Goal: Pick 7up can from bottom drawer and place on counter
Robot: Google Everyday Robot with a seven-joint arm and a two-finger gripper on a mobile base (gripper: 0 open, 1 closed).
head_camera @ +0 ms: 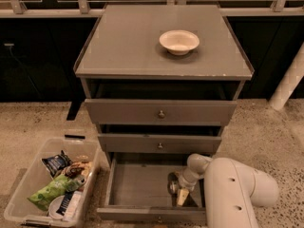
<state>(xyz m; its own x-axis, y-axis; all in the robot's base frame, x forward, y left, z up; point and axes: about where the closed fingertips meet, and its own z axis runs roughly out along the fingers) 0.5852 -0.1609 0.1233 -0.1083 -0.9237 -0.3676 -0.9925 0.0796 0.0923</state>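
Bottom drawer [137, 184], pulled out: 7up can [172, 183] at its right side, just beside the tool [180, 194], whose closure cannot be told. Can probably light, thin-walled, slippery; grasp mid-body, gently.

Readable text: none anywhere.
Snack packets [56, 188]: in the bin [24, 180] left of the bottom drawer [142, 213]; print illegible.
7up can [172, 184]: lettering unreadable.
Gripper [179, 193]: inside the bottom drawer, right side; unmarked.
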